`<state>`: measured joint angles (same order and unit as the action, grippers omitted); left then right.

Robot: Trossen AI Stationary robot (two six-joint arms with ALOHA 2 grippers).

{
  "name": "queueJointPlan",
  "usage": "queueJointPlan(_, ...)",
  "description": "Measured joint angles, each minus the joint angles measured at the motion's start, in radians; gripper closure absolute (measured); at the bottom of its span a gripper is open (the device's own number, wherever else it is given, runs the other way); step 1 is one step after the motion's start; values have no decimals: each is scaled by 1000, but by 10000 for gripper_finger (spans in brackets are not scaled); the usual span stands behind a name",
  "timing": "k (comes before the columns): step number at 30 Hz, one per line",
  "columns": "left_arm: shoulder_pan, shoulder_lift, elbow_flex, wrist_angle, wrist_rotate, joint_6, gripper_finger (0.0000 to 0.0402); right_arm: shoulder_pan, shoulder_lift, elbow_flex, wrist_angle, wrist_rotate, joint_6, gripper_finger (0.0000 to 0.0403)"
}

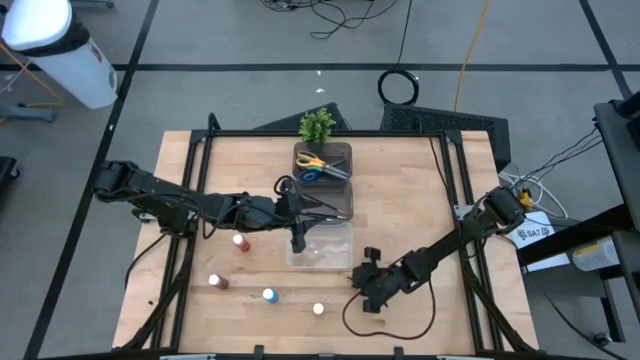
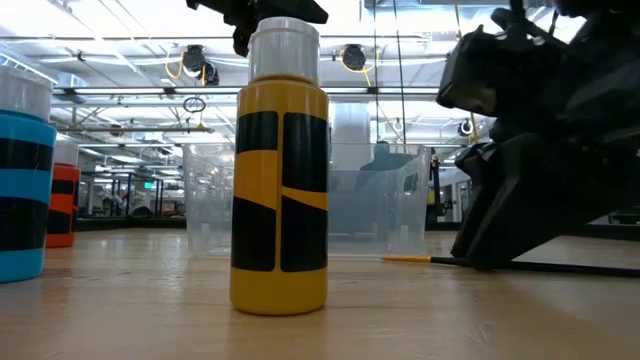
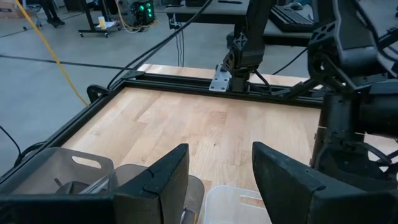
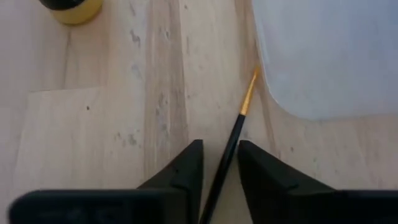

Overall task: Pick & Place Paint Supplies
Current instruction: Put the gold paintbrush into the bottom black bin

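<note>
My right gripper (image 4: 221, 155) is low at the table near its near edge, open narrowly, one finger on each side of a thin dark paintbrush (image 4: 235, 134). The brush lies flat, its yellow tip toward the clear bin (image 1: 320, 246). My left gripper (image 1: 298, 236) hovers open and empty over the clear bin's left edge. Four small bottles stand on the table: red (image 1: 240, 241), brown (image 1: 215, 282), blue (image 1: 268, 295) and a pale-capped yellow one (image 1: 318, 309). Scissors (image 1: 318, 165) and more brushes (image 1: 325, 205) lie in two dark bins.
A small green plant (image 1: 317, 124) stands at the far edge behind the dark bins. A black cable loops on the table (image 1: 390, 322) near my right gripper. The table frame's black rails (image 1: 190, 200) run along both sides. Bare wood lies right of the bins.
</note>
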<state>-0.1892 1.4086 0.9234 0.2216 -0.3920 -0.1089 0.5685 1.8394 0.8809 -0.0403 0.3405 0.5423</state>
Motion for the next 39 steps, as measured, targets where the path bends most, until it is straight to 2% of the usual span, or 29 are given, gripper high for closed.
queueJointPlan(7,0,0,0,0,0,0,213,8,1,-2,-147,-46,47,382)
queueJointPlan(9,0,0,0,0,0,0,213,8,0,-2,-167,-70,47,395)
queueJointPlan(15,0,0,0,0,0,0,213,22,1,-2,-238,-76,67,398)
queueJointPlan(21,0,0,0,0,0,0,213,52,-31,-4,-233,-18,46,401)
queueJointPlan(27,0,0,0,0,0,0,213,87,-169,-14,-302,63,37,402)
queueJointPlan(31,0,0,0,8,0,0,213,119,-277,-6,-337,162,65,402)
queueJointPlan(39,0,0,0,16,0,0,213,113,-396,-7,-337,302,40,403)
